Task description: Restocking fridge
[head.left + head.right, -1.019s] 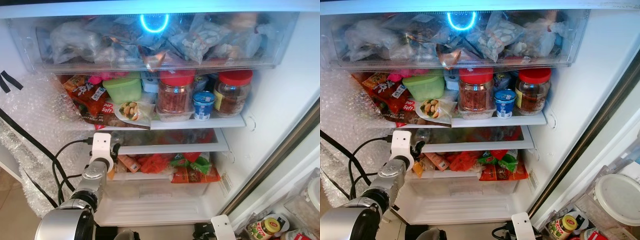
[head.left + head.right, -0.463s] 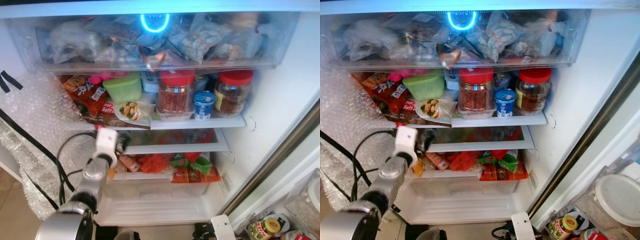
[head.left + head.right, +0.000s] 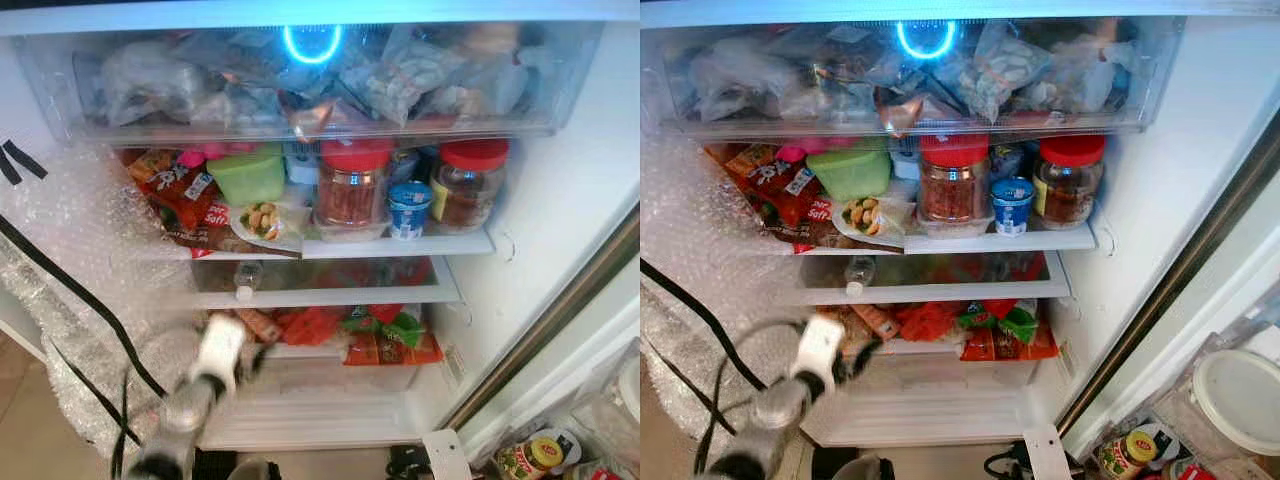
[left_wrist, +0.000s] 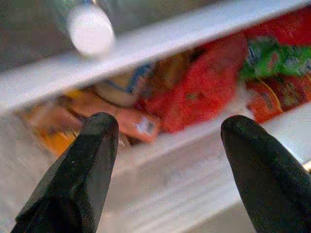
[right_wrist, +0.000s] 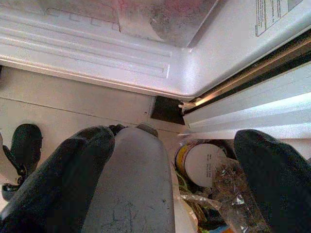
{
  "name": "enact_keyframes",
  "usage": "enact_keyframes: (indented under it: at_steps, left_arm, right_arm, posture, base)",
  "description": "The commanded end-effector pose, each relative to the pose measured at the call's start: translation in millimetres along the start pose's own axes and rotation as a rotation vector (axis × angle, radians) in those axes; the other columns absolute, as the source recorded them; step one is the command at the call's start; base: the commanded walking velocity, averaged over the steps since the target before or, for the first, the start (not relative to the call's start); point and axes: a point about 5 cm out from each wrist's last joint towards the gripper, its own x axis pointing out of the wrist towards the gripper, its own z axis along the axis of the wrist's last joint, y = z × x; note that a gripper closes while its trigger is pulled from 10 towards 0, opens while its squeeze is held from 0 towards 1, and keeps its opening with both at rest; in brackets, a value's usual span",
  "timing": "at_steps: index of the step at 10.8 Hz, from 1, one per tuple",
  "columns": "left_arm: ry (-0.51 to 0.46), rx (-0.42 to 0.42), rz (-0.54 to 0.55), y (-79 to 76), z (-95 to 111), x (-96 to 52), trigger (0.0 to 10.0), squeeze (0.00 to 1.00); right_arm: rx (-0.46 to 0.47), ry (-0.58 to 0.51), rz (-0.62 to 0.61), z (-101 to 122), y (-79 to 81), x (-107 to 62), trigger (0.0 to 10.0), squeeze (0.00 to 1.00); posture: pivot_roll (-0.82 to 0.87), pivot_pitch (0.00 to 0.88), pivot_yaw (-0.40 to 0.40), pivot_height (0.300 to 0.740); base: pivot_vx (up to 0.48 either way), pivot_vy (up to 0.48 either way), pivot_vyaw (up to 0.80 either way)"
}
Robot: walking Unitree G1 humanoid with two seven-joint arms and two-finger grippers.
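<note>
A small clear bottle with a white cap [image 3: 245, 281] lies on its side on the fridge's middle shelf [image 3: 350, 296], cap toward me. The same cap [image 4: 90, 30] is blurred in the left wrist view, above the shelf edge. My left gripper [image 3: 243, 358] hangs lower, in front of the snack packets [image 3: 312, 326], motion-blurred. Its two black fingers stand open with nothing between them [image 4: 170, 124]. My right gripper [image 5: 172, 138] is down near the floor by the fridge's base, open and empty, above a grey-white container [image 5: 133, 184].
Two red-lidded jars [image 3: 352, 185], a blue cup [image 3: 407, 209] and a green tub [image 3: 246, 177] crowd the upper shelf. Bubble wrap [image 3: 70, 250] and a black cable [image 3: 80, 295] hang at left. Jars [image 3: 1120, 455] and a white-lidded tub [image 3: 1238, 388] sit at lower right.
My left gripper has drawn back and down from the middle shelf, away from the clear bottle, which stays lying there. The right arm has not moved.
</note>
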Motion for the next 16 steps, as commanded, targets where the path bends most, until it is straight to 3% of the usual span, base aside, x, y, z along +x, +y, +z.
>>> enact_keyframes:
  at_steps: [1,3,4,5,9,13,16]
  left_arm:
    - [0.041,0.017,-0.031,-2.7,-6.3,-1.8,10.0,0.00]
    - [0.169,0.028,0.003,-1.8,-27.1,-9.3,10.0,0.00]
    - [0.336,-0.035,0.118,5.3,-51.0,-21.0,10.0,0.00]
    - [0.397,-0.107,0.162,4.1,-63.8,-29.5,10.0,0.00]
    - [0.581,-0.226,0.273,-3.8,-97.3,-55.6,10.0,0.00]
    - [0.681,-0.243,0.296,-6.8,-118.9,-80.3,10.0,0.00]
    - [0.705,-0.242,0.303,-8.6,-123.6,-85.8,10.0,0.00]
  right_arm:
    - [-0.001,0.104,0.010,-27.2,2.3,-6.7,10.0,0.00]
    - [0.002,0.094,0.008,-23.0,3.3,-5.3,10.0,0.00]
    - [0.001,0.091,0.010,-21.3,4.1,-4.8,10.0,0.00]
    - [0.001,0.092,0.012,-21.5,4.7,-4.8,10.0,0.00]
    - [0.002,0.108,0.007,-26.0,2.1,-6.1,10.0,0.00]
    - [0.002,0.111,0.008,-24.5,4.6,-5.5,10.0,0.00]
    - [0.001,0.108,0.011,-22.9,6.5,-4.9,10.0,0.00]
  posture:
    - [-0.01,0.000,0.022,0.655]
    - [-0.01,0.000,0.024,0.655]
    - [0.00,0.000,0.026,0.655]
    - [-0.01,0.000,0.027,0.655]
    - [-0.01,0.000,0.029,0.655]
    - [0.00,0.000,0.023,0.655]
    - [0.00,0.000,0.020,0.655]
  base:
    - [0.000,0.000,0.00]
    - [0.000,0.000,0.00]
    - [0.000,0.000,0.00]
    - [0.000,0.000,0.00]
    - [0.000,0.000,0.00]
    - [0.000,0.000,0.00]
    - [0.000,0.000,0.00]
